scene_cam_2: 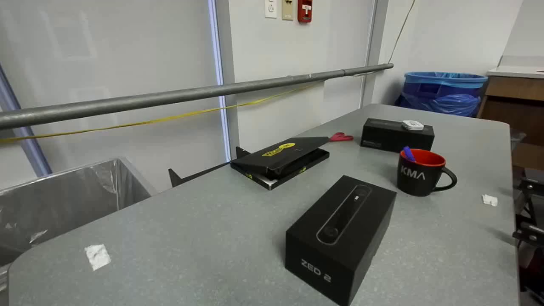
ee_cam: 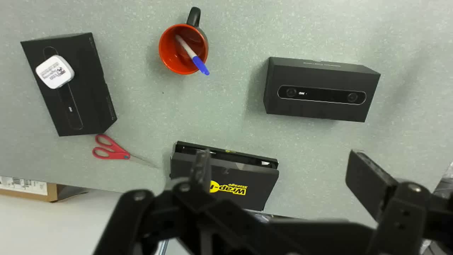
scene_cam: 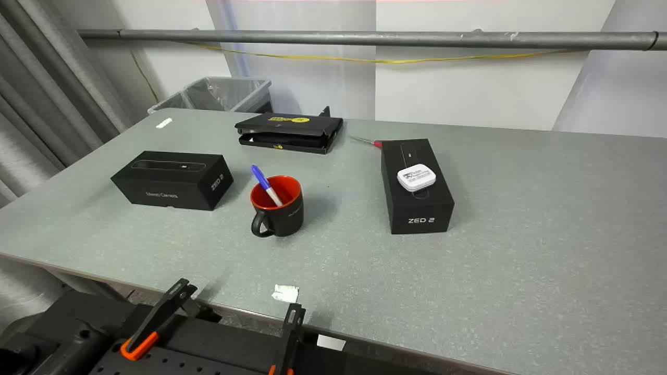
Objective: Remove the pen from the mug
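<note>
The mug [scene_cam: 287, 221], black outside and red inside, stands upright on the grey table. It also shows in an exterior view [scene_cam_2: 409, 178] and at the upper middle of the wrist view [ee_cam: 169, 56]. The pen [scene_cam: 267, 186] leans inside the mug, its blue capped end sticking out above the rim. The pen's blue end shows in an exterior view [scene_cam_2: 409, 154], and the whole pen shows in the wrist view [ee_cam: 192, 55]. My gripper [ee_cam: 279, 159] shows only in the wrist view. Its fingers are wide apart with nothing between them, away from the mug and above the table.
A black ZED 2 box [scene_cam: 169, 179] lies beside the mug. Another black box [scene_cam: 417, 208] bears a white tin [scene_cam: 416, 177]. Red scissors [ee_cam: 113, 150] and a partly open black Wrap-It box [ee_cam: 244, 173] lie farther back. A grey pipe [scene_cam: 365, 37] runs behind the table.
</note>
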You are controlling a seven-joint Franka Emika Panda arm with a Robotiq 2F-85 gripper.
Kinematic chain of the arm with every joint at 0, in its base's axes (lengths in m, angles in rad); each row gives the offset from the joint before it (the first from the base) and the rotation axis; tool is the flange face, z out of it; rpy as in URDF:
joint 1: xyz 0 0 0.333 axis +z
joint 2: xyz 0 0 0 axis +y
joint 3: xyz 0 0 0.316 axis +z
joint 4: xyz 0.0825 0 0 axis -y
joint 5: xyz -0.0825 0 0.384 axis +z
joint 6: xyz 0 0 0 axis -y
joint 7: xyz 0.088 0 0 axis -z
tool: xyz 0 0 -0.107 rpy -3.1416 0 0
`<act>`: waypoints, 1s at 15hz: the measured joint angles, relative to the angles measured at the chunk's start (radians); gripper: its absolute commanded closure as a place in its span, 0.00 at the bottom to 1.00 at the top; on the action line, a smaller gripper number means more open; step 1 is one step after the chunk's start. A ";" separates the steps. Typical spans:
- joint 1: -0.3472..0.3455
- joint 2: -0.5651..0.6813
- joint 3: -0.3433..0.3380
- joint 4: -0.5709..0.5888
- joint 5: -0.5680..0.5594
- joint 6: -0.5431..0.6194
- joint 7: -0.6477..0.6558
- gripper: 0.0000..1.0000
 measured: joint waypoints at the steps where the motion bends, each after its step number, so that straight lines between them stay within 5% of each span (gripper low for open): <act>1: 0.000 0.001 0.000 0.000 0.000 0.000 0.000 0.00; 10: 0.000 0.013 -0.002 -0.012 -0.006 0.004 -0.003 0.00; 15: -0.018 0.115 -0.027 -0.145 -0.106 0.117 -0.016 0.00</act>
